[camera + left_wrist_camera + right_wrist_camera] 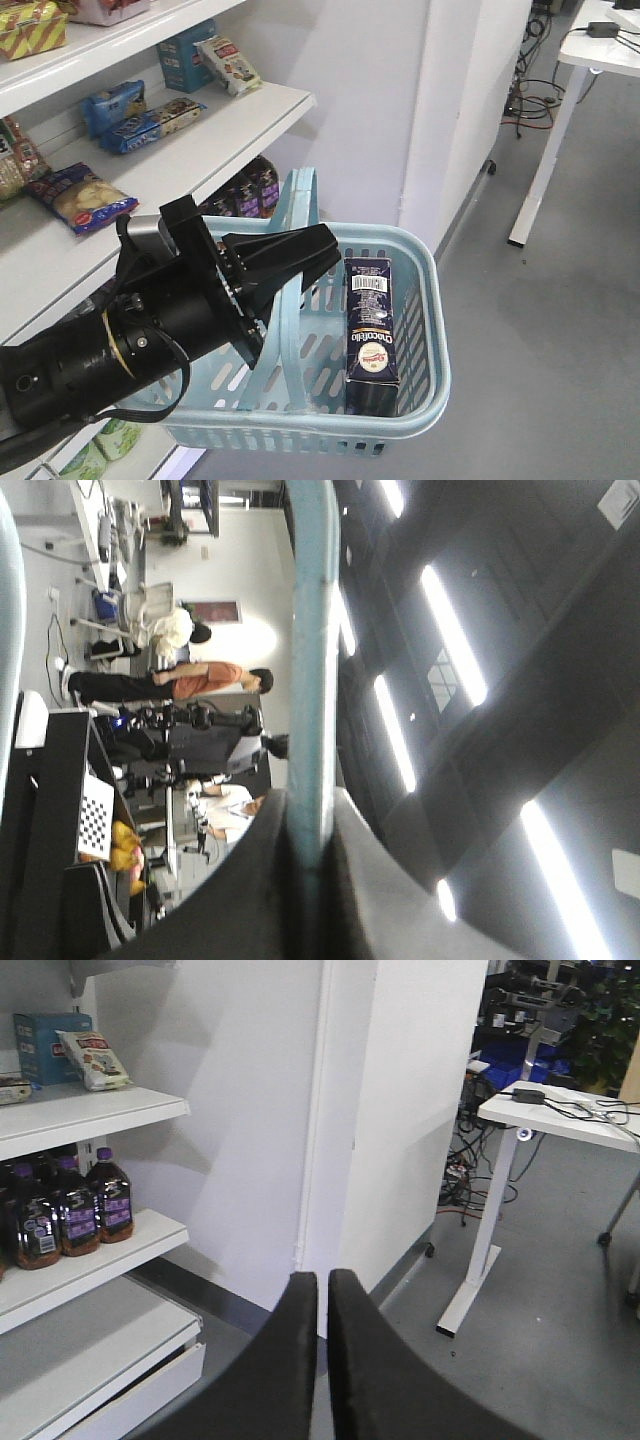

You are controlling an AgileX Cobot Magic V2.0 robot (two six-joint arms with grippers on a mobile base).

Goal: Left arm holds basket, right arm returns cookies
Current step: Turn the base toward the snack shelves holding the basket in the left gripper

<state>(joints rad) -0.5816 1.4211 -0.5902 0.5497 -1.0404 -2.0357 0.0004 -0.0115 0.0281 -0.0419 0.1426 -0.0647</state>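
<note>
The left gripper (325, 255) is clamped on one handle (312, 630) of the basket (425, 395) and holds it above the floor, just beside the shelves (200, 140). The cookies (372, 320) lie inside the basket, in its right half as the front view shows. The right gripper (322, 1295) has its fingers together with nothing between them, and it faces a white wall (260, 1110).

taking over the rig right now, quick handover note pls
Left gripper: fingers shut on the basket handle, basket hanging beside the shelves.
Right gripper: fingers shut, empty, pointing toward a white wall.
Cookies: lying inside the basket, nothing gripping them.
Done: basket held.
Left to do: take the cookies out with the right gripper and return them to a shelf.
</note>
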